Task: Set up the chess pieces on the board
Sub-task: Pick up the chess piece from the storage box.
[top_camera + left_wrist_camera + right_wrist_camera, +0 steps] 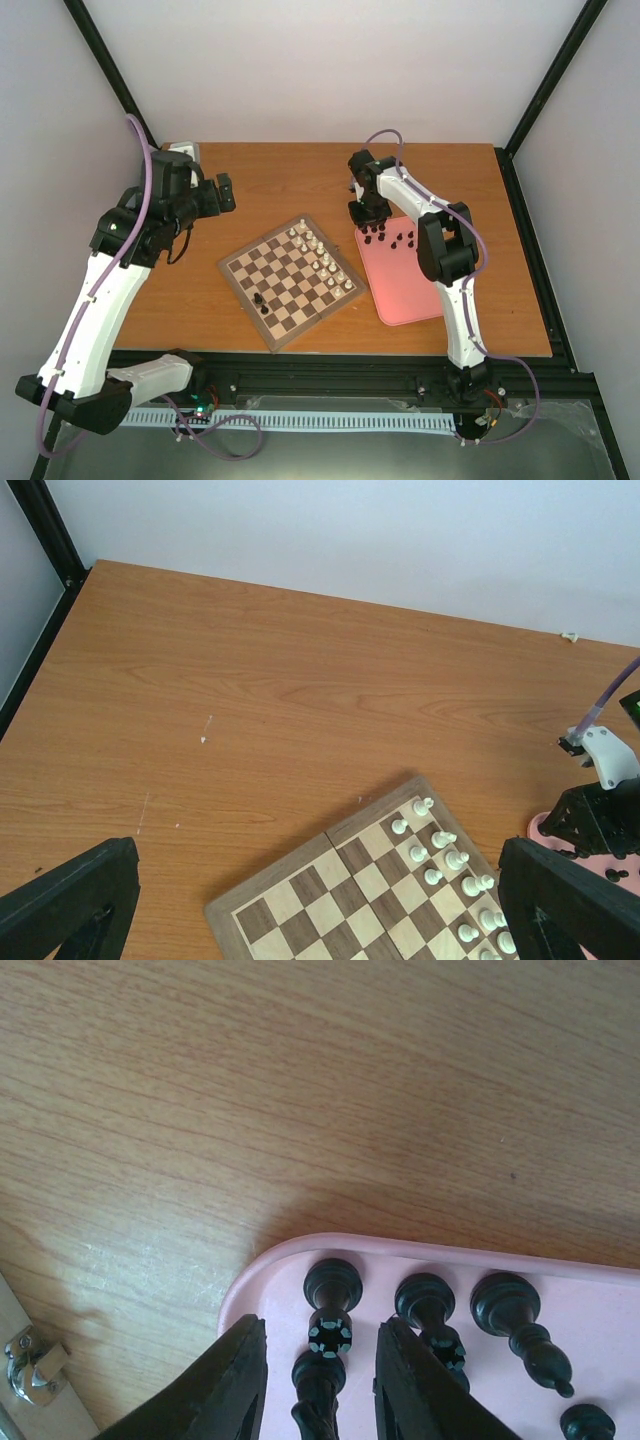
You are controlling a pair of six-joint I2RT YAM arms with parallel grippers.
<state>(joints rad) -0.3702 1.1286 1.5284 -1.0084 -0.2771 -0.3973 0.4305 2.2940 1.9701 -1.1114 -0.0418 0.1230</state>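
The board (300, 300) lies at an angle mid-table, with white pieces (320, 255) along its far-right side and two black chess pieces (262, 302) near its front edge. Several more black pieces (400, 240) stand on a pink tray (405, 290) to the right. My right gripper (370, 232) hangs over the tray's far-left corner. In the right wrist view it (322, 1330) is open, its jaws either side of a black rook (333, 1285) and another black piece (320, 1395), with a gap on each side. My left gripper (222, 192) is open and empty above the table left of the board (330, 910).
More black pieces (505, 1305) stand along the tray's rim (290, 1260) to the right of the jaws. In the left wrist view the white pieces (445, 860) and the right arm (600, 810) show at lower right. Black frame posts stand at the table's corners.
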